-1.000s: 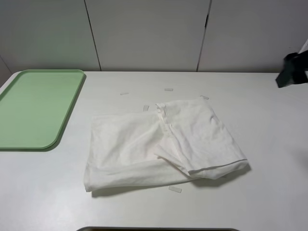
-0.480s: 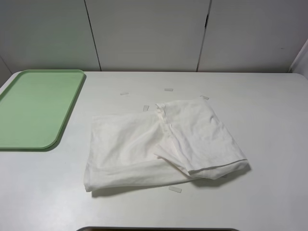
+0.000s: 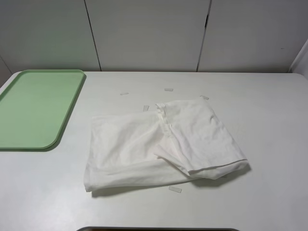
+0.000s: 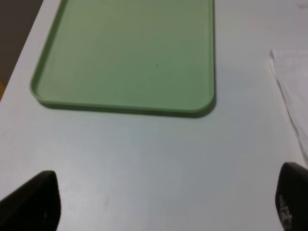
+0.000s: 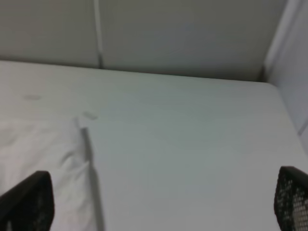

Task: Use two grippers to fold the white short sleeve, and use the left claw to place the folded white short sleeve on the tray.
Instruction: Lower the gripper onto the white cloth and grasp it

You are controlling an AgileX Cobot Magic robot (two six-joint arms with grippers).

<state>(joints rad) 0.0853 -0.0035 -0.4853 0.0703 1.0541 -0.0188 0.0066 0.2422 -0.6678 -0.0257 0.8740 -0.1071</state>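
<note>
Seen from the high camera, the white short sleeve (image 3: pixel 163 144) is lying wrinkled on the white table (image 3: pixel 269 120). Its right part is resting doubled over on top of the rest. The tray (image 3: pixel 33 108) is sitting well apart from the white short sleeve, off its left side. Small tape strips (image 3: pixel 175 189) are lying around the white short sleeve, one just beside its near edge and others just past its far edge.

In the left wrist view, the left claw (image 4: pixel 161 202) is hanging over bare table, its two black fingers (image 4: pixel 31 202) standing wide apart and gripping nothing. One edge of the white short sleeve is showing near one finger, and the tray is lying apart from that edge, beyond the fingertips.

In the right wrist view, the right gripper (image 5: pixel 159 199) is hovering with its jaws spread wide, holding nothing. A corner of the white short sleeve is lying near one finger, and one tape strip is sitting just beside that corner. Pale wall panels (image 5: pixel 183 33) are standing well beyond the white short sleeve, along the table's far edge.
</note>
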